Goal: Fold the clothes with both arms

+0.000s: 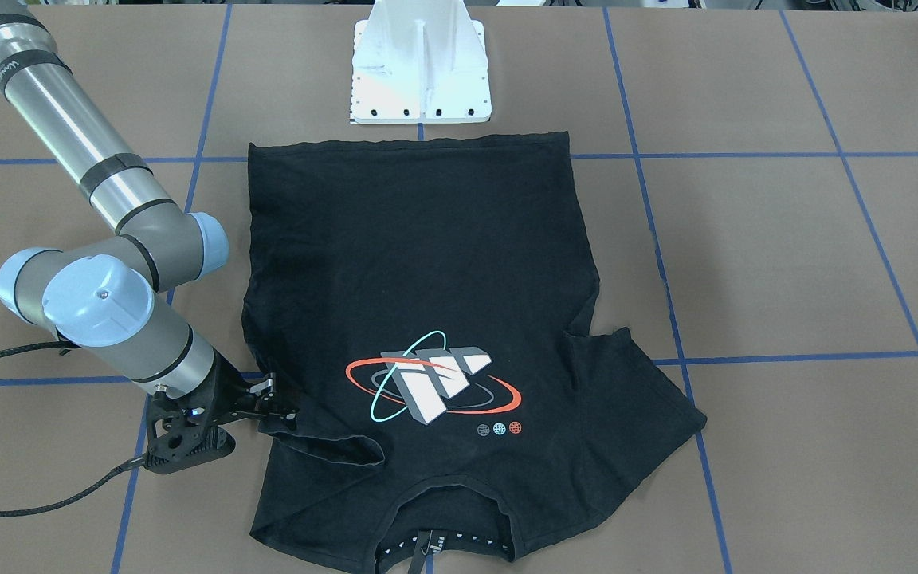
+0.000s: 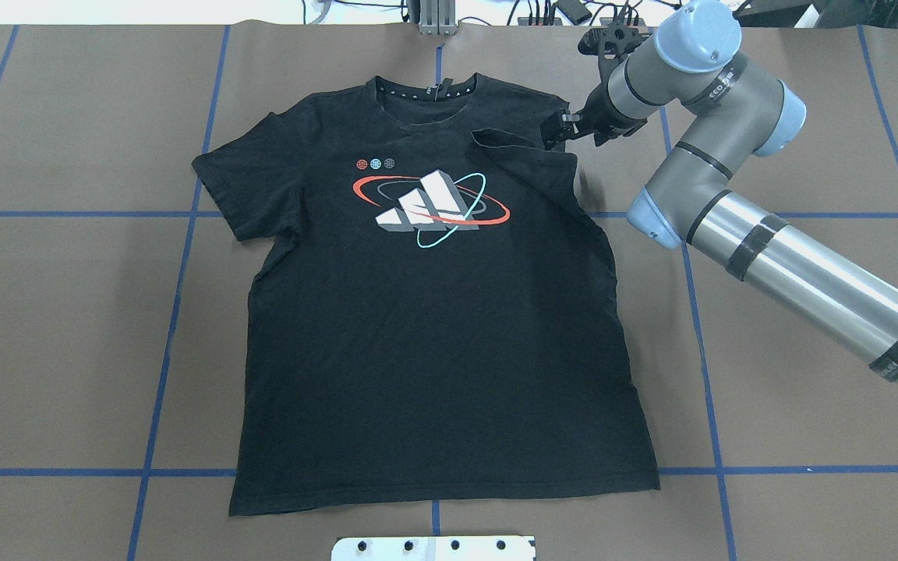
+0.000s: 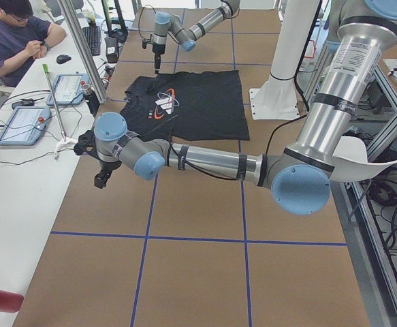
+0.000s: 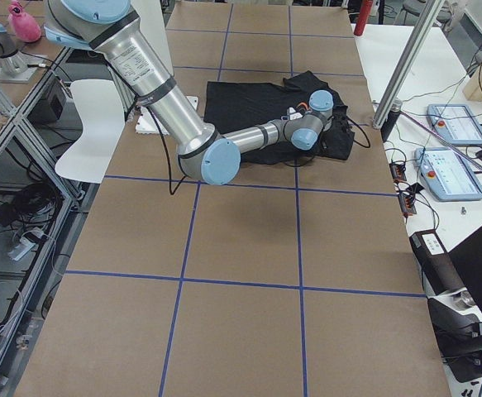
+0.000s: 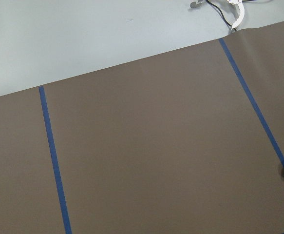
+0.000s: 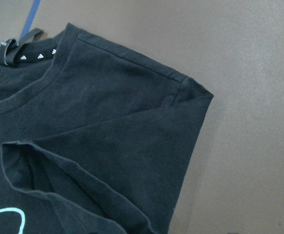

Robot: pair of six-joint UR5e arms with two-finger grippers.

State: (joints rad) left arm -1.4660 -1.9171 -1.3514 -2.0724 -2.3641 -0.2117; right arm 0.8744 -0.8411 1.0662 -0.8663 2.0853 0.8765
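A black T-shirt (image 2: 433,327) lies flat, logo up, on the brown surface (image 2: 67,327). The right gripper (image 1: 282,399) sits low at its shoulder edge, fingers apparently parted and holding nothing. Just beyond those fingers the near sleeve (image 2: 519,148) lies doubled inward across the chest, probably to square that side for folding, while the far sleeve (image 2: 235,187) is spread out, not yet folded. The left gripper (image 3: 101,178) hovers well apart from the shirt, likely parked out of the way; whether its fingers are released or clenched cannot be told.
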